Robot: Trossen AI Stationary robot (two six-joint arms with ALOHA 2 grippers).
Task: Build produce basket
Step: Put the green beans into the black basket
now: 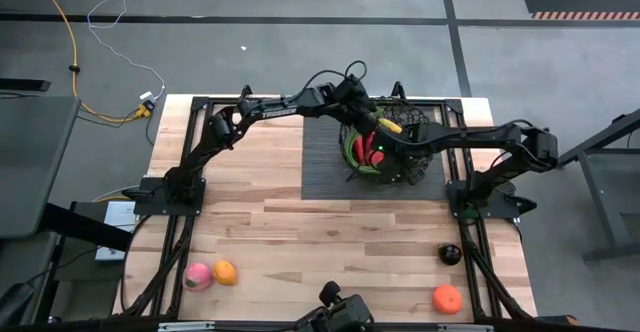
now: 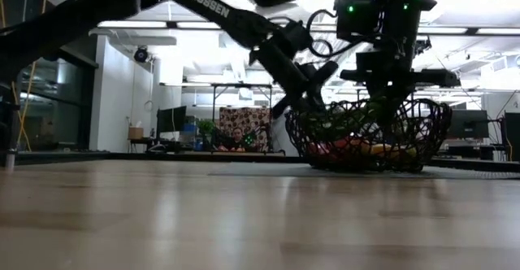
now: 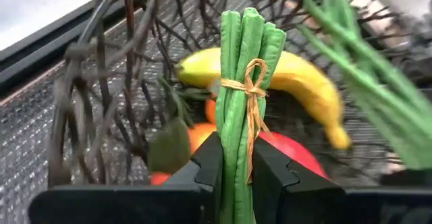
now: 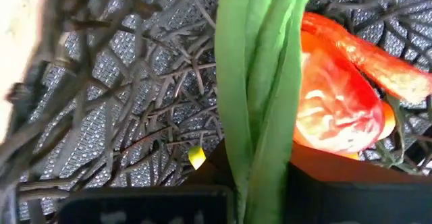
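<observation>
The black wire basket [image 1: 392,150] stands on the dark ribbed mat [image 1: 320,162]. Inside it lie a yellow banana [image 3: 297,75], a red-green mango [image 4: 334,113] and a red chili [image 4: 368,52]. My left gripper [image 3: 236,153] is at the basket's left rim [image 1: 365,112], shut on a bundle of green stalks tied with twine [image 3: 246,69]. My right gripper [image 4: 260,173] hangs over the basket's middle [image 1: 383,154], shut on green stalks [image 4: 260,82]. A second bunch of stalks [image 3: 364,69] crosses the left wrist view farther off. My left gripper pinches the tied bundle between its two fingers [image 3: 209,163], just below the twine knot [image 3: 251,82]. The stalks lie along the fingers and stick out past them into the basket, above the banana and mango. I cannot tell whether their far end rests on anything. My right gripper pinches green stalks [image 4: 263,143] between its two fingers, coming from above and pointing down into the basket. The stalks run on past the fingertips, next to the mango and in front of the wire wall. Their far end is out of the picture.
Near the table's front edge lie a pink peach [image 1: 197,276] and a yellow-orange fruit [image 1: 225,272] on the left, and a dark plum [image 1: 450,254] and an orange [image 1: 447,298] on the right. Bare wood lies between them. Both arm bases flank the mat.
</observation>
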